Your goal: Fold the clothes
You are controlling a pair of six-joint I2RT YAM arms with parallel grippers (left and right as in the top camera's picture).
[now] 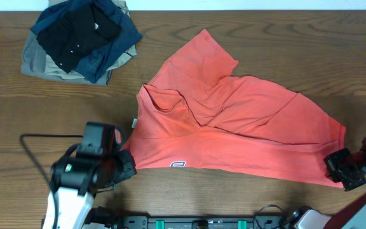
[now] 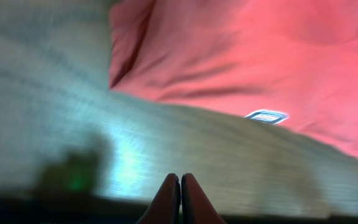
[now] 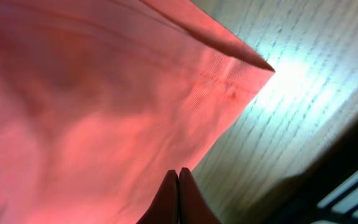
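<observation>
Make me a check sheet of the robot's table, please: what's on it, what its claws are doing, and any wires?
Surface: brown wooden table, no spills seen.
Job's things: coral-red T-shirt, spread out but crumpled, not yet folded; small logo near the front edge.
Clutter: pile of black, navy and khaki garments in the far left corner, apart from the T-shirt.
Grippers: left gripper shut, over bare table beside the T-shirt; right gripper shut at the T-shirt's hem, no cloth seen between its fingers.
Cables: black cable looping on the table's left side.
Surroundings: black rail along the near edge.
</observation>
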